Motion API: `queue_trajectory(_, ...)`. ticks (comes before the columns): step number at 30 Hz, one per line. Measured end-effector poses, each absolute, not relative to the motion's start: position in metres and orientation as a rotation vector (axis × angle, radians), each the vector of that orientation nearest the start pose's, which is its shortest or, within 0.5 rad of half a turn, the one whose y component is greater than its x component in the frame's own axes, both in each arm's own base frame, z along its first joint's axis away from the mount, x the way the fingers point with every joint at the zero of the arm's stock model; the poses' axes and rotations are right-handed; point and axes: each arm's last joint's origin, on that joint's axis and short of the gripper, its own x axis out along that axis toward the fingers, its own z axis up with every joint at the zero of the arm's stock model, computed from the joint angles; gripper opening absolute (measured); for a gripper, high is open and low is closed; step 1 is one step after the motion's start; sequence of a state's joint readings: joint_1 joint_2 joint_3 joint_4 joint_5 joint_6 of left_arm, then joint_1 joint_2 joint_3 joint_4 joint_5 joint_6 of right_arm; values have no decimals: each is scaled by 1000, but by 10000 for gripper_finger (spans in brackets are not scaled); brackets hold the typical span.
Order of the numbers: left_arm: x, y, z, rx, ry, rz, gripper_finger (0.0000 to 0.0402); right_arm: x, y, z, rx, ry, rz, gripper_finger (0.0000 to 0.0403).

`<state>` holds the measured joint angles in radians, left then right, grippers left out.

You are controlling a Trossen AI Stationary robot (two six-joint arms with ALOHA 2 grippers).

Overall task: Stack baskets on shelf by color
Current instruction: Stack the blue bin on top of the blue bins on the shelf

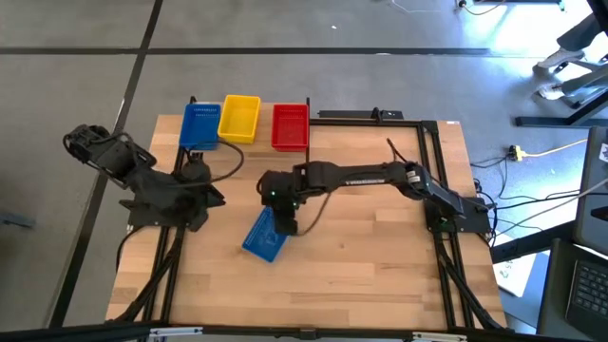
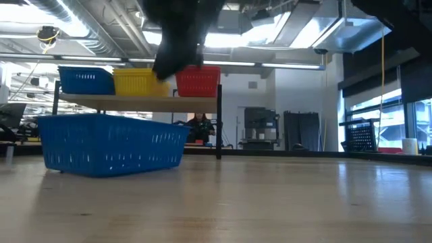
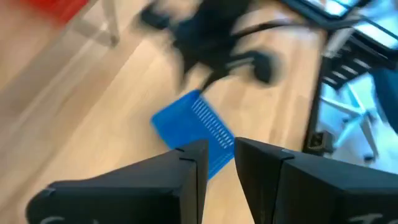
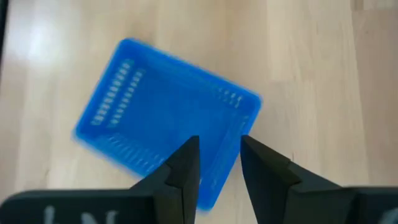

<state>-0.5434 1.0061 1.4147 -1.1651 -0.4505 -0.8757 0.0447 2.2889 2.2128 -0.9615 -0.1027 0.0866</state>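
High view: the right arm reaches across the table [image 1: 380, 275], and the right gripper [image 1: 283, 224] hangs over the far part of a blue basket [image 1: 264, 236] lying alone mid-table, with bare wood all around. The shelf [image 1: 313, 119] at the far edge carries blue, yellow and red baskets. The left gripper [image 1: 198, 172] moves near the shelf. Low view: the blue basket [image 2: 111, 143] stands flat. Right wrist view: the fingers [image 4: 183, 171] stand apart, with the basket rim [image 4: 239, 121] between them and not gripped. Left wrist view: the fingers [image 3: 193, 165] stand slightly apart, empty.
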Motion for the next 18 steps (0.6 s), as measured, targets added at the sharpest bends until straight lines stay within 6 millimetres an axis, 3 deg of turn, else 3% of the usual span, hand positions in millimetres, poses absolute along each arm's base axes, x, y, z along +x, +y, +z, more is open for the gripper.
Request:
queue_trajectory(7, 141, -71, 379, -788, 756, 437, 69, 468, 57, 319, -51, 972, 99, 110)
queue_trajectory(18, 167, -80, 305, -912, 854, 579, 69, 432, 59, 376, -122, 857, 157, 110)
